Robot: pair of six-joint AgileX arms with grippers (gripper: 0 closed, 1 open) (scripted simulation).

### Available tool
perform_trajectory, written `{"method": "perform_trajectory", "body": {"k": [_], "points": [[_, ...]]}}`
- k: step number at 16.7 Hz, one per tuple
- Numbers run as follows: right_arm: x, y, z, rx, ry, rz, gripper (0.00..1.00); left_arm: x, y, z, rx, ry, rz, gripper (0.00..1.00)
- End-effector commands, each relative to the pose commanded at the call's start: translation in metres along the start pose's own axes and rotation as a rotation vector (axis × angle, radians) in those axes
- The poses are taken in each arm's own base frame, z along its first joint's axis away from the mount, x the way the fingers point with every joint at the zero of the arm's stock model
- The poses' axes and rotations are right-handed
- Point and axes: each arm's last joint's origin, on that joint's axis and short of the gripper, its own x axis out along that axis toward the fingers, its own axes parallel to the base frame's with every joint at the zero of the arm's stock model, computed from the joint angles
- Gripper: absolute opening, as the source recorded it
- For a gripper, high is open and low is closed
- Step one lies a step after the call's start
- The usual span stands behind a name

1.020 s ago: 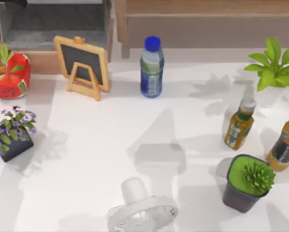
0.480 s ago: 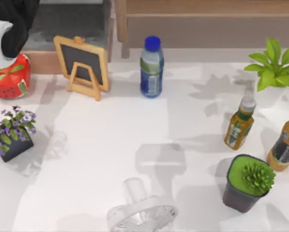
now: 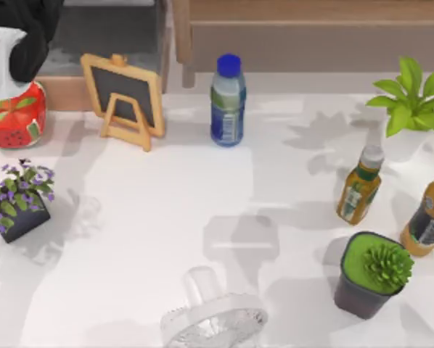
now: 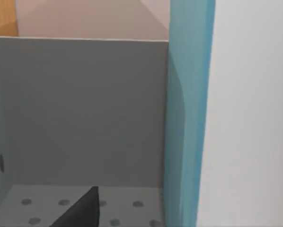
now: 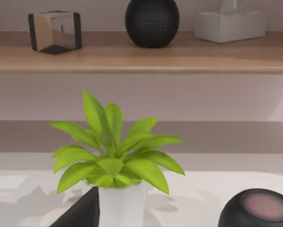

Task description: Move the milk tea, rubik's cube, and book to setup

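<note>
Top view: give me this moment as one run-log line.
left arm: top-left corner, over strawberry pot | table: chalkboard, water bottle, fan | task items: unseen

A: Surface? 
B: White table (image 3: 166, 217), soft shadows across it. A wooden shelf unit (image 3: 311, 29) runs along its far edge.

A: Shelving? 
B: In the right wrist view, one wooden shelf (image 5: 179, 56) against a pale wall (image 5: 203, 97). The left wrist view shows grey panels, possibly a cabinet interior (image 4: 84, 109).
</note>
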Motion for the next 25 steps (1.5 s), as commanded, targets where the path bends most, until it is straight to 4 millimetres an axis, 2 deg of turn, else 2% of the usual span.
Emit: {"method": "perform_trajectory", "body": {"k": [6,10,23,25], "points": [[0.000,0.000,0.000,0.000,0.000,0.000,1.00,0.026,-0.002,0.000,0.000,-0.001,-0.001,1.00],[0.000,0.000,0.000,0.000,0.000,0.000,1.00,0.027,-0.002,0.000,0.000,-0.001,-0.001,1.00],[0.000,0.000,0.000,0.000,0.000,0.000,1.00,0.027,-0.002,0.000,0.000,-0.001,-0.001,0.02],[0.000,0.000,0.000,0.000,0.000,0.000,1.00,0.027,-0.002,0.000,0.000,-0.001,-0.001,0.00]]}}
